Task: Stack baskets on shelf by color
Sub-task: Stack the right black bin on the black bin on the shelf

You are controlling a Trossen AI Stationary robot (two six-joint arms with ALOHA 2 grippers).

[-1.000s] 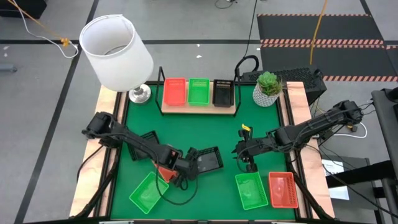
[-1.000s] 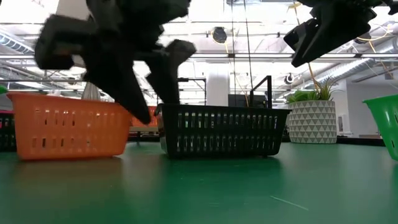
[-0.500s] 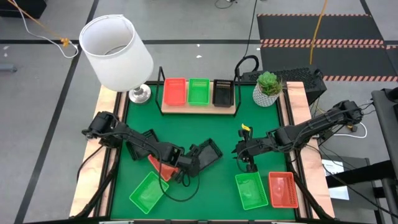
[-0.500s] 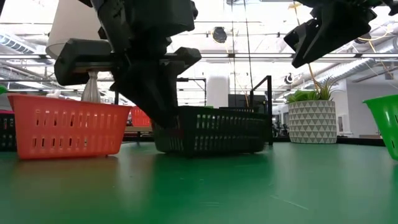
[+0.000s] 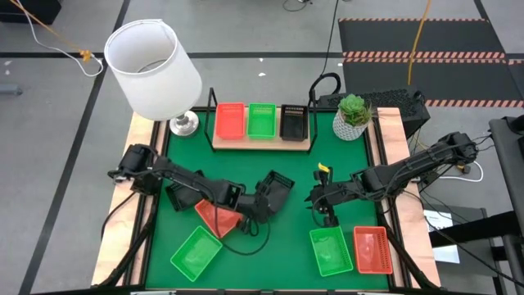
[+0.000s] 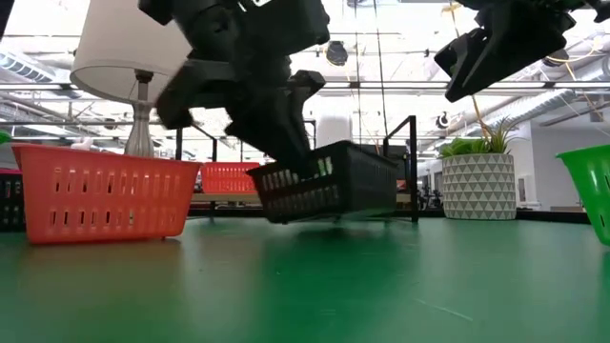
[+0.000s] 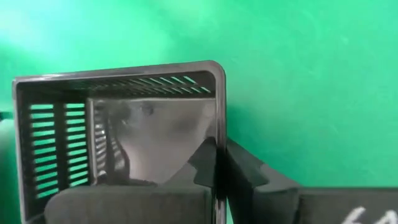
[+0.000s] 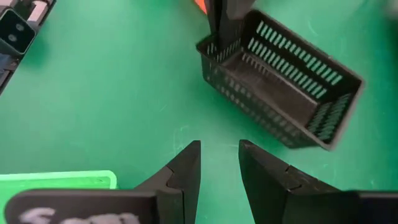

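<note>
both my arms are dark, slender and jointed, with black cables trailing off them. the left gripper (image 7: 221,171) has matte black angular fingers. the right gripper (image 8: 219,167) has two black wedge-shaped fingers with white lettering on the block behind, and a small yellow tag (image 5: 323,169) nearby.

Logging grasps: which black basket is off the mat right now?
The black basket pinched by the left tool at mid-table, tilted above the mat; another black basket sits on the shelf.

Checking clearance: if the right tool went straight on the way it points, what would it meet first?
Probably the black basket held by the left tool; only bare green mat lies between, though depth is unclear.
</note>
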